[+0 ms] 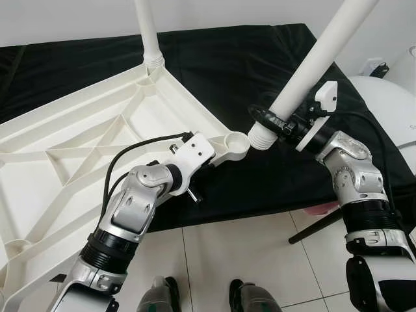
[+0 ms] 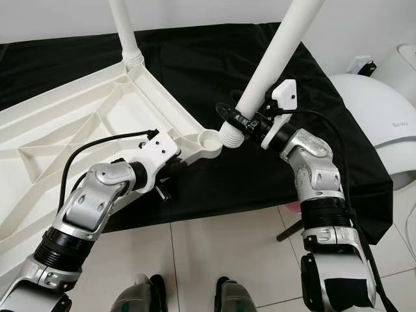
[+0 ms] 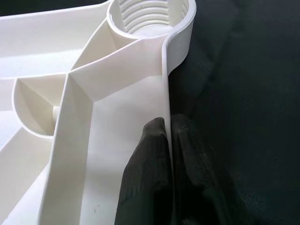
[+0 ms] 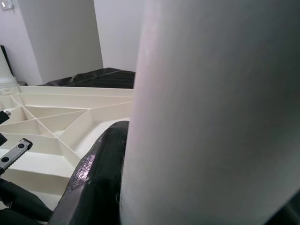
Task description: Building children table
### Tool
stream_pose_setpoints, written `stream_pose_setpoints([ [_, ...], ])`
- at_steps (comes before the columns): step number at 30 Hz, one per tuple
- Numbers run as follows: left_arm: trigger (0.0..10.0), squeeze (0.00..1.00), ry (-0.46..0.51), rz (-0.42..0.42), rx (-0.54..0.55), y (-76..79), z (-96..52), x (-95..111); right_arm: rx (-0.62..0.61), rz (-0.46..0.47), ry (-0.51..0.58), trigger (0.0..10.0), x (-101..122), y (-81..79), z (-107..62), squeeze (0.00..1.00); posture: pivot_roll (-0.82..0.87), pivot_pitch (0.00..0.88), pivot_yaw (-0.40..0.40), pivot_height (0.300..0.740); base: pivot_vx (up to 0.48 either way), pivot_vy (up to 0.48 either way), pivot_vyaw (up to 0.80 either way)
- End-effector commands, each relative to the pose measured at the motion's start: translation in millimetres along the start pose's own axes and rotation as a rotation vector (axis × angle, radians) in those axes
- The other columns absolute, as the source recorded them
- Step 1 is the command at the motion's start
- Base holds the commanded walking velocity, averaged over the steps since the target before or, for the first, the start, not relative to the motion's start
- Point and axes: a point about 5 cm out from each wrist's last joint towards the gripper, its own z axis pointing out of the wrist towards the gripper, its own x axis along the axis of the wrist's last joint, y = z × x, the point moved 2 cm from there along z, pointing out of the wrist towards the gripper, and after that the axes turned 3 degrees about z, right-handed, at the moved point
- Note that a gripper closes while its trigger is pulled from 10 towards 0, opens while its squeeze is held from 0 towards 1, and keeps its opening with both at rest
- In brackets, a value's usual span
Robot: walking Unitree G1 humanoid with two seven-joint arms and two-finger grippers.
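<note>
left eye view shows you the white ribbed plastic tabletop (image 1: 78,162) lying upside down on the black-draped desk (image 1: 214,58), one white leg (image 1: 149,32) already standing in its far corner. your left gripper (image 3: 164,154) is pinched onto the rim wall beside the empty threaded corner socket (image 1: 236,139), bracing it. your right gripper (image 1: 276,123) is clamped around the second long white tube leg (image 1: 312,58), forearm raised, leg tilted, its threaded end just beside the socket, not yet in.

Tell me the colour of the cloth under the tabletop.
Black cloth, clearest in the left eye view.
</note>
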Motion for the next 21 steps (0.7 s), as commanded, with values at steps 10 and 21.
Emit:
stream_pose_setpoints([
  [10, 10.0, 0.0, -0.007, 0.072, -0.1, 15.9, -10.2, -6, 0.071, -0.027, -0.014, 10.0, -3, -8.9, 8.8, 0.0, -0.09, 0.193, 0.009, 0.74, 0.0, 0.0, 0.0],
  [21, 10.0, 0.0, -0.016, 0.075, -0.086, 15.7, -11.6, -8, 0.175, -0.01, -0.04, 10.0, -19, -23.9, 23.6, 0.0, -0.07, 0.186, -0.01, 0.74, 0.0, 0.0, 0.0],
])
